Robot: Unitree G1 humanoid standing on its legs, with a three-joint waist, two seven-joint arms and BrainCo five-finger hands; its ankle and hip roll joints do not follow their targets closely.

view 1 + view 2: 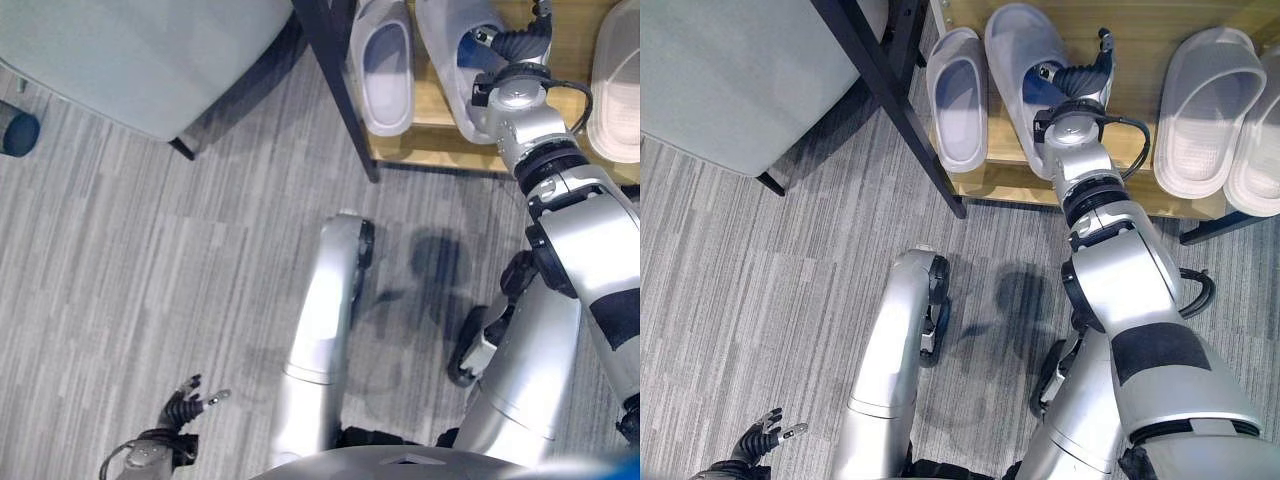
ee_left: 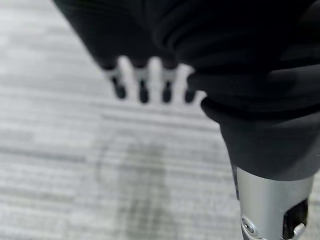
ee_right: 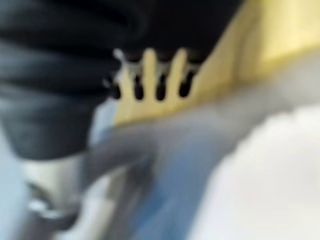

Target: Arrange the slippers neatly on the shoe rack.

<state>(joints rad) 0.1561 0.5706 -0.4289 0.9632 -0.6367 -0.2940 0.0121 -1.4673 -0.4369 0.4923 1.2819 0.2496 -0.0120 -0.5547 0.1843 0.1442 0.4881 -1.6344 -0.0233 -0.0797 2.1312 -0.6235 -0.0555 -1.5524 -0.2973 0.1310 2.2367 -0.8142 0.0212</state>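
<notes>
Shoe rack (image 1: 1130, 50): my landmark, a wooden shelf on dark legs, standing on the grey striped carpet (image 1: 760, 300).
Lavender slipper (image 1: 958, 98): lying flat on the rack by its left end post, toe pointing away from me.
Second lavender slipper (image 1: 1025, 70): on the rack just beside the first one, tilted, heel end sticking out past the rack's front edge.
Right hand (image 1: 1080, 78): up at the rack, resting in and on that tilted slipper. The fingers are spread, not curled onto it.
White slippers (image 1: 1200, 110): a pair further along the rack, side by side, well apart from the lavender ones.
Left hand (image 1: 185, 405): hanging low over the carpet, far from the rack, fingers loosely spread and nothing in it.
Grey chair (image 1: 740, 80): beside the rack's left end.
</notes>
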